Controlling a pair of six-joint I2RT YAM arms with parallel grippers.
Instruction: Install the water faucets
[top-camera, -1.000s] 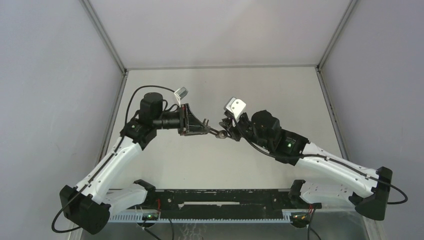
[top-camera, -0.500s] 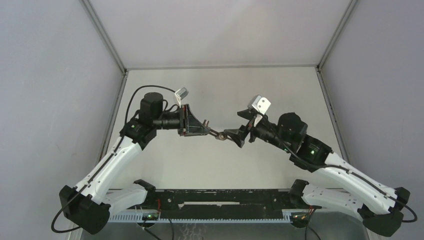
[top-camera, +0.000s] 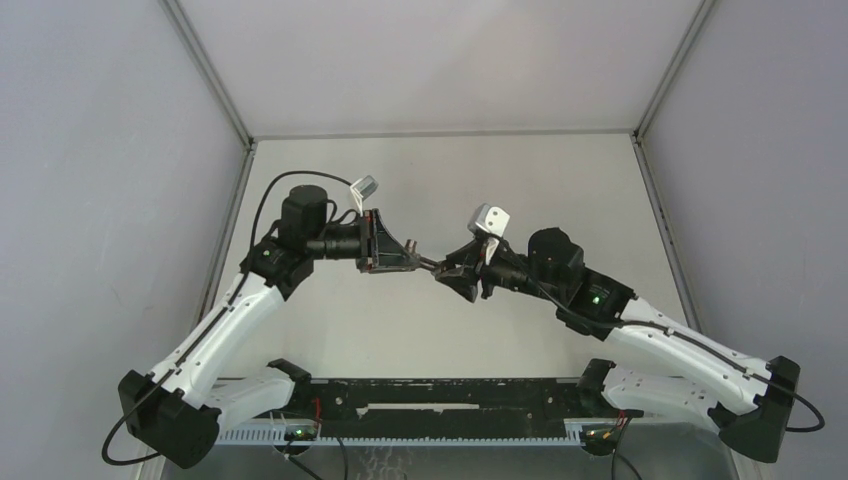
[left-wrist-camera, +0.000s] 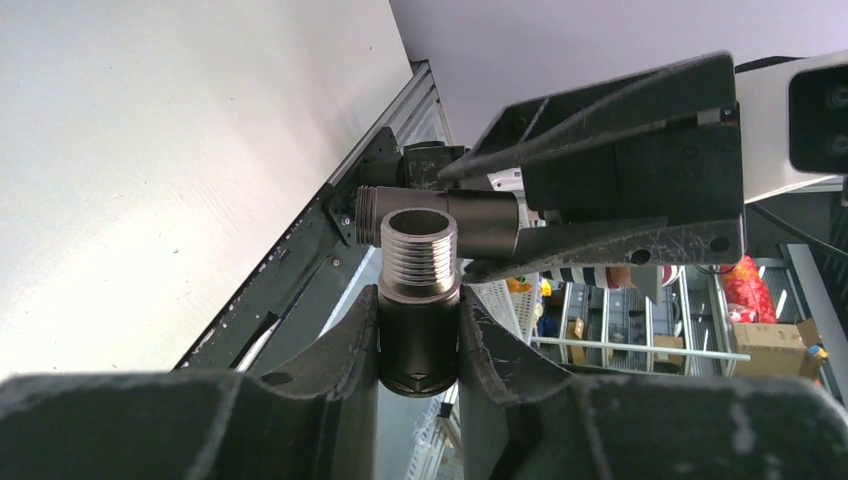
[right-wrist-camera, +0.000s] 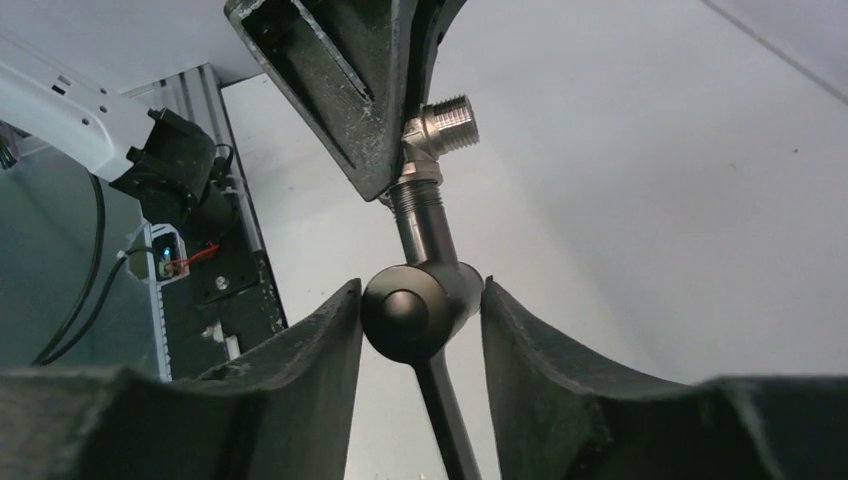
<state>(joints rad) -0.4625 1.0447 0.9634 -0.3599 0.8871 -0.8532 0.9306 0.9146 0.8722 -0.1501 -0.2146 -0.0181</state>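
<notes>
Top external view is showing the left arm (top-camera: 230, 320) and the right arm (top-camera: 680, 340) reaching toward each other above a pale surface (top-camera: 450, 180), with their tips meeting in mid-air. Between the tips, the water faucets (top-camera: 434, 267) are appearing only as a tiny dark shape, too small to make out there.

Left wrist view is showing the left claw (left-wrist-camera: 418, 320) pressing its two fingers against the sides of a small silvery-grey fitting (left-wrist-camera: 420, 250). The fitting's open, threaded end is pointing away from the wrist. Just behind the fitting, a dark grey-brown tap piece (left-wrist-camera: 480, 210) is lying crosswise, and its own threaded end is poking out to one side of the fitting.

Right wrist view is showing the right claw (right-wrist-camera: 420, 315) pinching the round dark body of the tap piece between both fingers. A thin lever (right-wrist-camera: 445, 420) is running from that body away from the fitting, toward the wrist. A dark stem is rising from the body to the fitting and meeting its silvery collar. Whether the stem is screwed into the fitting or only touching it, I cannot tell. Both parts are hanging in the air, gripped only by the claws.
</notes>
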